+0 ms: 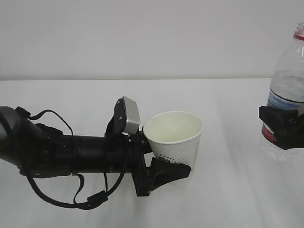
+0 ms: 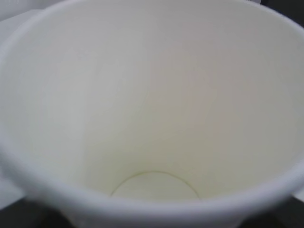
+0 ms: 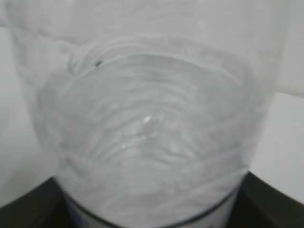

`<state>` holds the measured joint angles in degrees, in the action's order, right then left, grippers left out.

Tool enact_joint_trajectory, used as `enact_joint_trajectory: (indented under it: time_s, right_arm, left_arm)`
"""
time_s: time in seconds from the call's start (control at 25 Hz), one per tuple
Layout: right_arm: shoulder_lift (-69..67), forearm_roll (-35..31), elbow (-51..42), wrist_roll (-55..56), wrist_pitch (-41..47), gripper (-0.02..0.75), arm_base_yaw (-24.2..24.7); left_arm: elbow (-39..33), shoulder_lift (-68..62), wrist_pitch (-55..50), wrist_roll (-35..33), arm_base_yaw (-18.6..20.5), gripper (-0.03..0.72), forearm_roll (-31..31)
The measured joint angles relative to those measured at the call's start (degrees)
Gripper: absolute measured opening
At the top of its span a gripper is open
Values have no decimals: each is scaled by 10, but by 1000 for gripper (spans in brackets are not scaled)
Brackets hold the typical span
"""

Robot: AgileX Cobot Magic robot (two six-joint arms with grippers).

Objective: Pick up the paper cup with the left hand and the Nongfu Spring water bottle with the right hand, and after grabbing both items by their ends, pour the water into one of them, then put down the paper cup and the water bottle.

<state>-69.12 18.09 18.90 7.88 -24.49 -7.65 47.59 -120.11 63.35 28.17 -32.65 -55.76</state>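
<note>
Left gripper [image 1: 166, 167], low in the frame's centre, clamps the dotted paper cup [image 1: 175, 137] near its base, mouth up and dry inside. Far right, the right gripper [image 1: 283, 127] clasps the upright ribbed bottle [image 1: 289, 71] at its label; water [image 3: 152, 133] fills it partway. Pouring means tilting the bottle's neck leftward over the cup, well apart now.

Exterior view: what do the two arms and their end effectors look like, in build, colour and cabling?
The left arm is matte black and tubular, with loose black cables looping over and under it. A silver-grey, rounded box camera sits on its wrist. The left end effector has chunky black fingers. Of the right side only the black, blocky right end effector shows at the frame's edge; its arm is out of view. No markings are legible.
</note>
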Motion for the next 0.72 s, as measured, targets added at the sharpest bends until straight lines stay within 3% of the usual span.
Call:
enact_joint_trajectory:
  time_s: [0.28,0.52,0.72]
  right_arm:
    - [0,1,2,-35,-1,515,0]
    - [0,2,2,-79,-1,515,0]
    - [0,4,2,-104,-1,515,0]
  left_arm:
    - [19,0,0,19,-16,548,-29]
    - [19,0,-18,19,-59,547,-31]
    - [19,0,-27,16,-66,547,-20]
